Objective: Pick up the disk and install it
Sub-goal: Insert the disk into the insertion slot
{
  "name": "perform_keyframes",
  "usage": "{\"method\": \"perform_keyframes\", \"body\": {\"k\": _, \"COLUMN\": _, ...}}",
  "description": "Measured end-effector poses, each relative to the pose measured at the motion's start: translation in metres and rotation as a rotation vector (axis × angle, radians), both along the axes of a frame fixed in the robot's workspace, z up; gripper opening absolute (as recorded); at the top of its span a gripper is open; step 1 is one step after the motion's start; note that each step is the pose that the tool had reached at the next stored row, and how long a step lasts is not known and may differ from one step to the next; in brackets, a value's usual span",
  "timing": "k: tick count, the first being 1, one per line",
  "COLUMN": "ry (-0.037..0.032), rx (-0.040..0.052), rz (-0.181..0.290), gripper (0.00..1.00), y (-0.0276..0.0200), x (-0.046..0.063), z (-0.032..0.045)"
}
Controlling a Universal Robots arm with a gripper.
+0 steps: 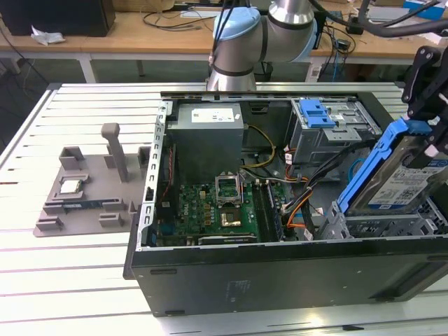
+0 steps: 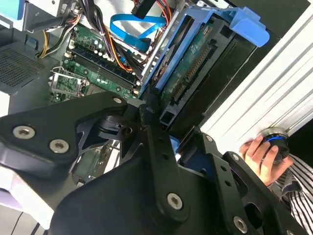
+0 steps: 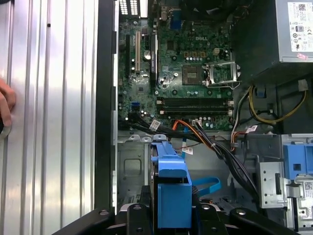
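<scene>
The disk (image 1: 400, 176), a silver hard drive with a white-and-blue label in a blue plastic bracket, hangs steeply tilted over the open computer case (image 1: 280, 269), at its near corner on the exterior view's right. My gripper (image 1: 428, 129) is shut on the disk's raised end. Its lower end reaches down toward a grey metal bay (image 1: 371, 227) inside the case. In the second wrist view the disk (image 2: 195, 63) extends away from the black fingers (image 2: 151, 122). The first wrist view shows the blue bracket (image 3: 171, 181) edge-on between the fingers (image 3: 134, 215).
Inside the case lie a green motherboard (image 1: 217, 210), a grey power supply (image 1: 208, 136), orange and black cables (image 1: 297, 210) and a grey cage with a blue latch (image 1: 318, 115). A grey fixture (image 1: 84, 192) holding a small chip sits on the exterior view's left. A person's hand (image 2: 257, 154) rests beside the case.
</scene>
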State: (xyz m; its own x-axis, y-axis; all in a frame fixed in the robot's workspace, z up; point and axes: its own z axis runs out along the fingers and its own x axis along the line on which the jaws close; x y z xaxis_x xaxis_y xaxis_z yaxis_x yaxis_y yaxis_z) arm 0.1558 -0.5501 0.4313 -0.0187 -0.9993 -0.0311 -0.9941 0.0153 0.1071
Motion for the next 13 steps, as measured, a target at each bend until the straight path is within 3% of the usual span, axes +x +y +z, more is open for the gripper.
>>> {"method": "perform_keyframes", "body": {"k": 13, "ry": 0.0009, "rx": -0.0003, "rz": 0.000, "gripper": 0.37, "y": -0.0001, "x": 0.000, "z": -0.0372}}
